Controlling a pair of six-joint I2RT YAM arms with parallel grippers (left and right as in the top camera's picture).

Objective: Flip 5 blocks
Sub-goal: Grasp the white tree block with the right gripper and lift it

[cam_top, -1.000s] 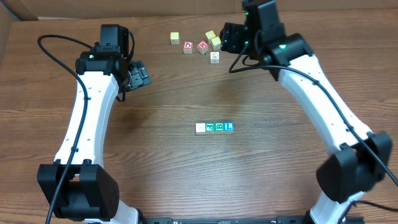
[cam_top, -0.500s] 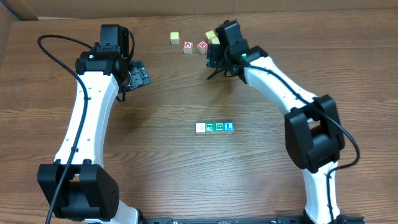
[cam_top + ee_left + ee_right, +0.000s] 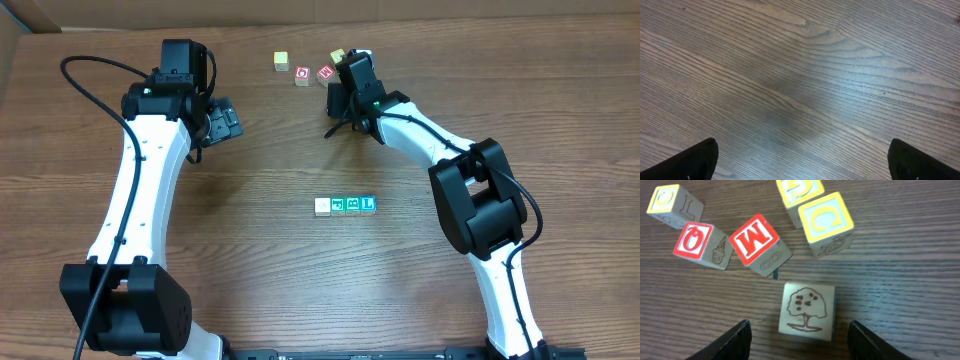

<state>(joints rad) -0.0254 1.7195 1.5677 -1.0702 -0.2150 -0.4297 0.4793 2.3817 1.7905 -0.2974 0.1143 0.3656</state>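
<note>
Straddling the tree-faced block, right tool gapes (left tool open too).

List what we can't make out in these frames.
Overhead: tree block hidden beneath the right gripper.
Overhead: symbols on the row of four blocks too small to read; neither wrist view shows them.
Left wrist: all but the left gripper fingertips cut off by the bottom edge.
Right wrist: top yellow block cut off by the upper edge.
</note>
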